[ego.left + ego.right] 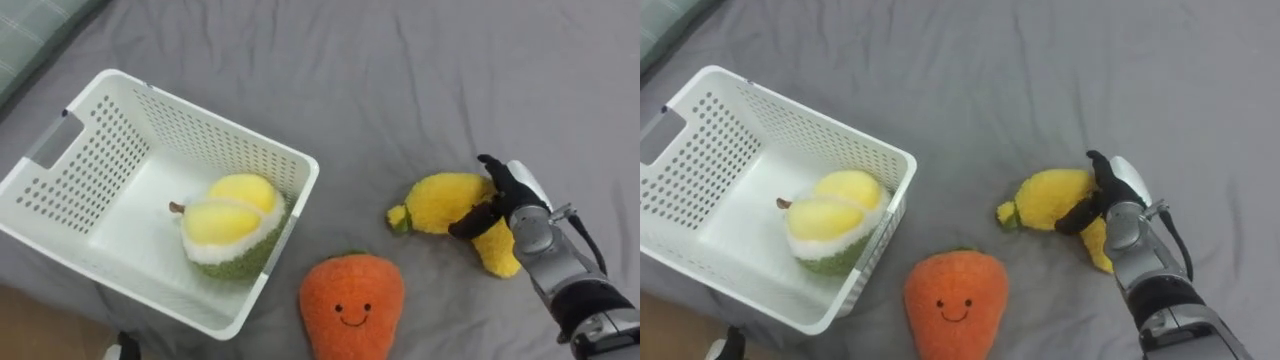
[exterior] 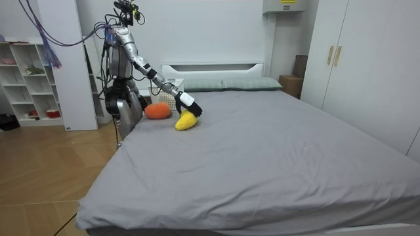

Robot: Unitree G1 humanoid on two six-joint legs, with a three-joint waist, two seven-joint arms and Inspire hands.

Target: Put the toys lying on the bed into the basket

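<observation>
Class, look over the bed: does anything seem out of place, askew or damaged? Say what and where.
Nothing looks damaged or spilled. Two toys lie outside the white perforated plastic basket: the orange smiling carrot plush beside it on the grey sheet, and the yellow banana plush, which the right hand is reaching for.

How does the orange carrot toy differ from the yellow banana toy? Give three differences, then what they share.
The carrot toy is orange with a smiling face; the banana toy is yellow, no face showing. The carrot toy is broad and rounded; the banana toy is long and curved. The carrot toy lies untouched; the right hand is open over the banana toy. Both are plush and lie on the bed.
</observation>
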